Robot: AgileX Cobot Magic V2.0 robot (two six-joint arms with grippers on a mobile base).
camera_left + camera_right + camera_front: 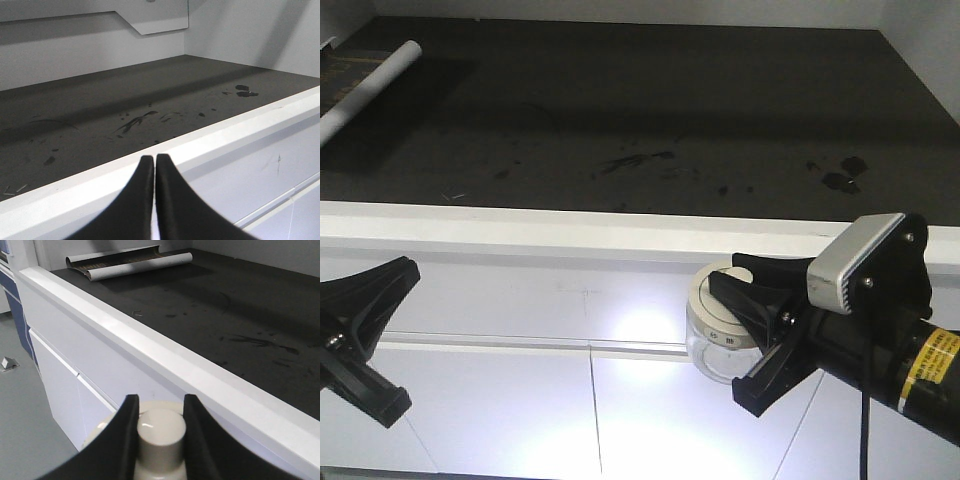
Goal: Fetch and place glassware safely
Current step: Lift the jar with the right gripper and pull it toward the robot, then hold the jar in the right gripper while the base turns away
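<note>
The glassware [712, 348], a squat clear jar with a cream-white lid, hangs in front of the white cabinet face, just below the counter's edge. My right gripper [160, 402] is shut on the lid's round knob [161, 432], one black finger on each side. In the front view the right gripper [740, 335] covers the jar's right half. My left gripper [153, 160] is shut with nothing in it, its tips touching. It sits low at the left, in front of the white counter edge [210, 135].
A dark, stained countertop [650, 110] lies behind a white front rim [570, 225]. A white rolled tube of paper [370, 90] rests at its far left corner on a dark sheet. White cabinet doors [620, 400] are below. Walls close the counter's back and right.
</note>
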